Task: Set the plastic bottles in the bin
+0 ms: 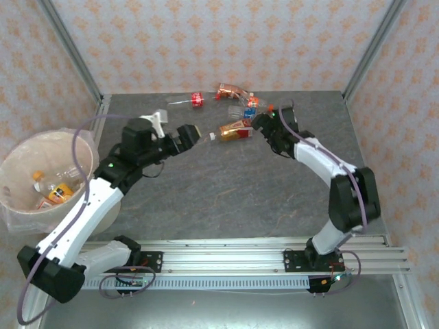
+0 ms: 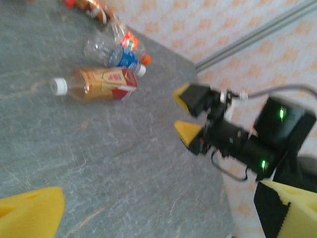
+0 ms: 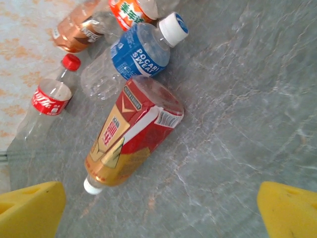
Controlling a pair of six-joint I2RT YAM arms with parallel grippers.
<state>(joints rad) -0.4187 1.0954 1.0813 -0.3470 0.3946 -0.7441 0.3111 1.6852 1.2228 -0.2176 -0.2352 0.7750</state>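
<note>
Overhead from behind; wrist views close, seemingly sharing one bottle (image 3: 131, 141) (image 2: 101, 84).

Claw (image 3: 158, 218) is hanging over grey table (image 3: 242, 114), jaws standing wide apart, yellow pads (image 3: 29, 208) showing at both lower corners. Tea bottle (image 3: 131, 139) with red-gold label is lying just ahead of the claw, its white cap pointing back toward one pad. Beyond it, blue bottle (image 3: 141, 54) is lying touching the tea bottle's far end. Cola bottle (image 3: 47, 96), red cap, is lying off to that same side. Farthest out, brown bottle (image 3: 79, 27) and orange bottle (image 3: 129, 10) are lying by the wall (image 3: 15, 49).
</note>
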